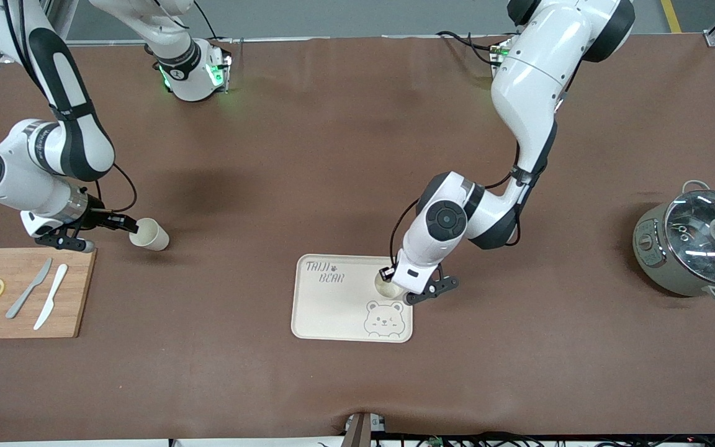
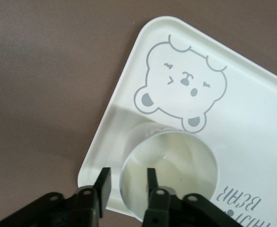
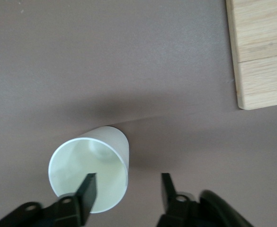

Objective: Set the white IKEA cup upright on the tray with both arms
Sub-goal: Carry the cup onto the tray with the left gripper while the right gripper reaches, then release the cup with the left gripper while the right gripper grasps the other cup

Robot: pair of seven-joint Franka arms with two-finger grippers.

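Observation:
Two white cups show. One stands upright [image 1: 386, 288] on the cream bear-face tray [image 1: 332, 310], close to the rim at the left arm's end. My left gripper [image 1: 393, 280] is right above it. In the left wrist view the cup's mouth [image 2: 176, 161] faces up, and the open gripper [image 2: 127, 177] straddles its wall without touching. The other cup [image 1: 149, 234] stands upright on the brown table beside the cutting board. My right gripper [image 1: 130, 225] is at its mouth. In the right wrist view the gripper [image 3: 127, 185] is open, one finger across the cup's [image 3: 112, 139] opening, one outside.
A wooden cutting board [image 1: 22, 292] with two lemon slices and two knives lies at the right arm's end, nearer the front camera than the cup on the table; its corner shows in the right wrist view [image 3: 261, 47]. A grey pot with a glass lid [image 1: 699, 245] stands at the left arm's end.

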